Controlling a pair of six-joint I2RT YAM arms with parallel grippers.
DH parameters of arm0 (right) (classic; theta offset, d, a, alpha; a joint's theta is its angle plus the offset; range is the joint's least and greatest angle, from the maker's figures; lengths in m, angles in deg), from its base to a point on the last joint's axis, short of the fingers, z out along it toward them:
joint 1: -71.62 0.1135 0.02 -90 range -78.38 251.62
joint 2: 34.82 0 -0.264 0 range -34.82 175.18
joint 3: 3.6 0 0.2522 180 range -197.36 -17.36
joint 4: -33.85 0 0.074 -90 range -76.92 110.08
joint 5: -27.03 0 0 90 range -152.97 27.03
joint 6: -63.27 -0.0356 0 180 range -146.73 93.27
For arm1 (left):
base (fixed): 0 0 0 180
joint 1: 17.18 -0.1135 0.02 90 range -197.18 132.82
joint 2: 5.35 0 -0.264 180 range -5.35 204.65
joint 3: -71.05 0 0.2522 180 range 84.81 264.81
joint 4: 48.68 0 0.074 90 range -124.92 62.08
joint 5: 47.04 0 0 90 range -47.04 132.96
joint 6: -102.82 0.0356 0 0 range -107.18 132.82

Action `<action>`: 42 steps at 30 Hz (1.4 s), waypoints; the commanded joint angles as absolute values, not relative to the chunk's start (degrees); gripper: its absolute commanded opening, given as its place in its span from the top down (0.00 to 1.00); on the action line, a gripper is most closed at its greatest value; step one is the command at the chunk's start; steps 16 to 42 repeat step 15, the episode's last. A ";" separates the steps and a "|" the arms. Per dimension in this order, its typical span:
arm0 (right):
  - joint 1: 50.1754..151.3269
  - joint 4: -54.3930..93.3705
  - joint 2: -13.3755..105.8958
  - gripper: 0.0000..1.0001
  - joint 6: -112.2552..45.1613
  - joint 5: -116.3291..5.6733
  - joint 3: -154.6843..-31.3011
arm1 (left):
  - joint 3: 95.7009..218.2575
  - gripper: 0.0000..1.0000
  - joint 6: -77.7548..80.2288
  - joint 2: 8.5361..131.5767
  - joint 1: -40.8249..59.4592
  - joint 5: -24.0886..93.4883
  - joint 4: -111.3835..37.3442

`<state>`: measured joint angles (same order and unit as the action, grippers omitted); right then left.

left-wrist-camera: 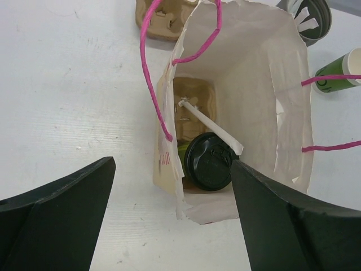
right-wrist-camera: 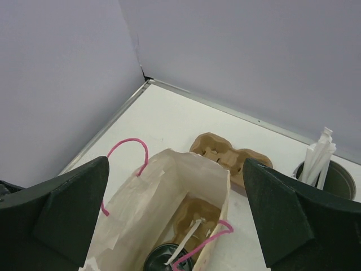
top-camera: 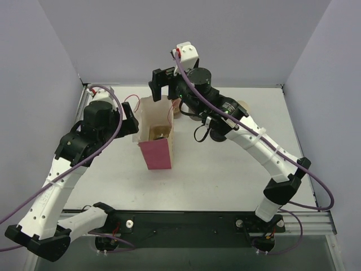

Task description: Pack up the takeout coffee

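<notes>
- Paper bag (left-wrist-camera: 248, 68), pink front, pink cord handles (left-wrist-camera: 149, 68), is standing upright & open mid-table (left-wrist-camera: 67, 84), betw. the two arms.
- Takeout coffee (left-wrist-camera: 210, 162) is sitting inside the bag at the bottom, black lid facing up; a sliver of green is showing at its left edge in the left wrist view.
- It is resting in the near end of a brown pulp carrier (left-wrist-camera: 194, 96) that is also lying in the bag.
- White straw (left-wrist-camera: 211, 125) is lying slantwise in the bag, one end over the lid, the other over the carrier.
- L gripper (left-wrist-camera: 172, 169) is hovering beside the bag's left side, fingers (left-wrist-camera: 67, 209) spread wide apart, nothing betw. them, not touching the bag.
- R gripper (right-wrist-camera: 176, 164) is hanging above the bag from the right, fingers (right-wrist-camera: 282, 214) also wide apart & gripping nothing.
- 2nd pulp carrier (right-wrist-camera: 225, 155) is lying on the table just behind the bag.
- Grey cylinder (right-wrist-camera: 333, 178) w/ white straws is standing to the right of that carrier.
- Green cup w/ pale inside (left-wrist-camera: 338, 70) is standing upright on the table, beside the bag's right wall, near the cylinder.
</notes>
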<state>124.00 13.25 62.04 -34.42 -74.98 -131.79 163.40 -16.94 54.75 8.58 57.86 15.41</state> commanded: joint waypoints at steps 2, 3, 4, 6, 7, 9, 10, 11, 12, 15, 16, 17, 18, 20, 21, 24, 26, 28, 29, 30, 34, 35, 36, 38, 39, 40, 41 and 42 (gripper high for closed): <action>120.41 8.22 55.72 0.00 -40.00 -78.88 -128.30 | 167.16 0.05 -16.36 54.15 8.22 61.85 13.42; 119.19 8.31 54.66 0.00 -40.44 -79.05 -126.62 | 167.34 0.05 -16.28 54.07 8.22 62.55 13.60; 118.65 8.39 52.56 0.00 -41.05 -79.75 -125.30 | 167.95 0.05 -16.28 54.33 8.22 63.08 14.12; 117.07 7.96 51.06 0.00 -41.67 -80.02 -122.40 | 168.57 0.05 -16.98 54.76 8.22 64.66 14.65; 116.45 7.69 49.83 0.00 -42.54 -80.11 -121.87 | 169.00 0.05 -17.33 55.29 8.22 65.28 15.18; 115.66 6.90 48.86 0.00 -43.25 -80.02 -120.55 | 170.32 0.04 -18.12 55.91 8.22 65.99 15.79; 115.22 6.81 48.07 0.00 -43.43 -80.11 -119.93 | 170.68 0.04 -17.60 56.61 8.31 65.99 15.80; 115.22 6.73 47.71 0.00 -43.61 -80.46 -119.58 | 171.11 0.04 -16.98 56.87 8.48 65.81 15.54; 115.13 6.55 47.19 0.00 -43.78 -80.37 -119.05 | 170.94 0.04 -16.98 57.05 8.74 65.90 15.36; 114.96 6.37 46.48 0.00 -44.75 -80.28 -117.91 | 169.98 0.04 -16.89 56.70 8.83 64.85 14.13; 114.96 6.37 46.48 0.00 -44.75 -80.28 -117.91 | 169.98 0.04 -16.89 56.70 8.83 64.85 14.13; 114.96 6.37 46.48 0.00 -44.75 -80.28 -117.91 | 169.98 0.04 -16.89 56.70 8.83 64.85 14.13; 114.96 6.37 46.48 0.00 -44.75 -80.28 -117.91 | 169.98 0.04 -16.89 56.70 8.83 64.85 14.13; 114.96 6.37 46.48 0.00 -44.75 -80.28 -117.91 | 169.98 0.04 -16.89 56.70 8.83 64.85 14.13; 114.96 6.37 46.48 0.00 -44.75 -80.28 -117.91 | 169.98 0.04 -16.89 56.70 8.83 64.85 14.13; 114.96 6.37 46.48 0.00 -44.75 -80.28 -117.91 | 169.98 0.04 -16.89 56.70 8.83 64.85 14.13; 114.96 6.37 46.48 0.00 -44.75 -80.28 -117.91 | 169.98 0.04 -16.89 56.70 8.83 64.85 14.13; 114.96 6.37 46.48 0.00 -44.75 -80.28 -117.91 | 169.98 0.04 -16.89 56.70 8.83 64.85 14.13; 114.96 6.37 46.48 0.00 -44.75 -80.28 -117.91 | 169.98 0.04 -16.89 56.70 8.83 64.85 14.13; 114.96 6.37 46.48 0.00 -44.75 -80.28 -117.91 | 169.98 0.04 -16.89 56.70 8.83 64.85 14.13; 114.96 6.37 46.48 0.00 -44.75 -80.28 -117.91 | 169.98 0.04 -16.89 56.70 8.83 64.85 14.13; 114.96 6.37 46.48 0.00 -44.75 -80.28 -117.91 | 169.98 0.04 -16.89 56.70 8.83 64.85 14.13; 114.96 6.37 46.48 0.00 -44.75 -80.28 -117.91 | 169.98 0.04 -16.89 56.70 8.83 64.85 14.13; 114.96 6.37 46.48 0.00 -44.75 -80.28 -117.91 | 169.98 0.04 -16.89 56.70 8.83 64.85 14.13; 114.96 6.37 46.48 0.00 -44.75 -80.28 -117.91 | 169.98 0.04 -16.89 56.70 8.83 64.85 14.13; 114.96 6.37 46.48 0.00 -44.75 -80.28 -117.91 | 169.98 0.04 -16.89 56.70 8.83 64.85 14.13; 114.96 6.37 46.48 0.00 -44.75 -80.28 -117.91 | 169.98 0.04 -16.89 56.70 8.83 64.85 14.13; 114.96 6.37 46.48 0.00 -44.75 -80.28 -117.91 | 169.98 0.04 -16.89 56.70 8.83 64.85 14.13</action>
